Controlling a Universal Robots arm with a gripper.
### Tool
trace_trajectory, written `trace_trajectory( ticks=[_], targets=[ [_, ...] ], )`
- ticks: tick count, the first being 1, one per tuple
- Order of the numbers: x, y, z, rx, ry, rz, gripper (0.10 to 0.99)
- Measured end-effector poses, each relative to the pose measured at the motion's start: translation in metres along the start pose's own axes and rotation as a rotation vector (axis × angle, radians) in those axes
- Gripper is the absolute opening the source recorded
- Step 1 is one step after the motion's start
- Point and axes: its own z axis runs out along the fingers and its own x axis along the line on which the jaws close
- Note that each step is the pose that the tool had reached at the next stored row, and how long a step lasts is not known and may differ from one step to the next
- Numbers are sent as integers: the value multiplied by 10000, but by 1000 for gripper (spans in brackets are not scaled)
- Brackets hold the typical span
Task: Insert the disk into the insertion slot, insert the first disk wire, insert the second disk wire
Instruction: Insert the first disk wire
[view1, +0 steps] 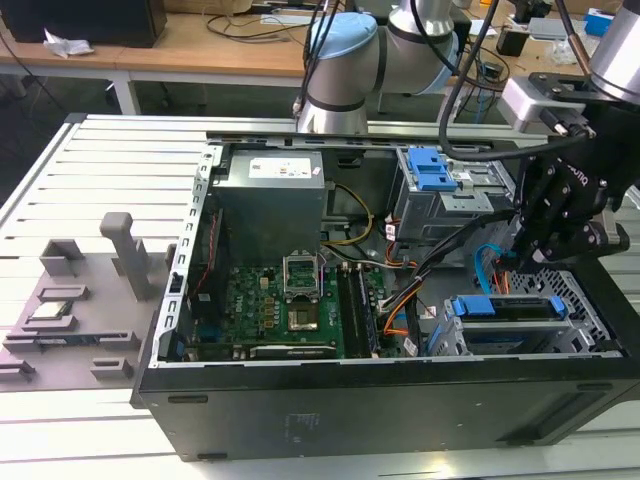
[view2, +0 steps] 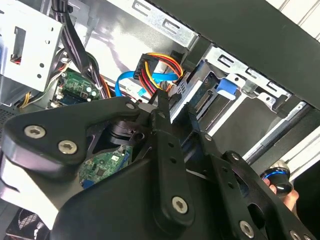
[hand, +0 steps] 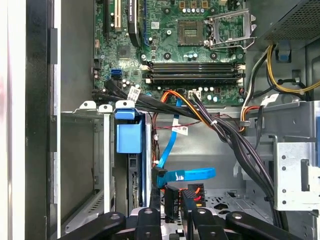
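A: Blue plastic frames the silver-grey rectangular disk (view1: 505, 307). It is seated in the low insertion slot of perforated grey sheet metal (view1: 583, 292). This sits just beside the green motherboard (view1: 285, 300), on the exterior view's right, inside the open black computer case (view1: 380, 410).

B: What does each camera add?

A: The exterior view shows the whole case, with the black gripper (view1: 525, 265) hanging over the slot, on the same side of the motherboard as the disk. The first wrist view looks down past the fingers. There the disk shows edge-on, with a blue tab at the end nearer the motherboard.

B: And the gripper's state?

A: In the first wrist view its two fingers are closed on a black plastic plug (hand: 172, 195), just beside the disk's edge. A flat blue ribbon cable (hand: 187, 175) lies between the plug and the motherboard.

B: Does the second wrist view give anything more?

A: It shows red, yellow and black wires running into the plug at the fingertips. It also shows the metal contacts on the disk's end just beyond the plug, though I cannot tell whether they touch. Outside the case, well apart from the motherboard, what looks like a person's hand (view2: 286, 194) holds a small shiny dark object.
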Motion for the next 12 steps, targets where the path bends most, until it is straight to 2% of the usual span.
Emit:
trace_trajectory(
  ticks=[6, 7, 9, 12],
  targets=[
    [0, 0, 1, 0, 1, 0, 302],
    [0, 0, 1, 0, 2, 1, 286],
    [0, 0, 1, 0, 3, 1, 169],
    [0, 0, 1, 0, 3, 0, 169]
  ],
)
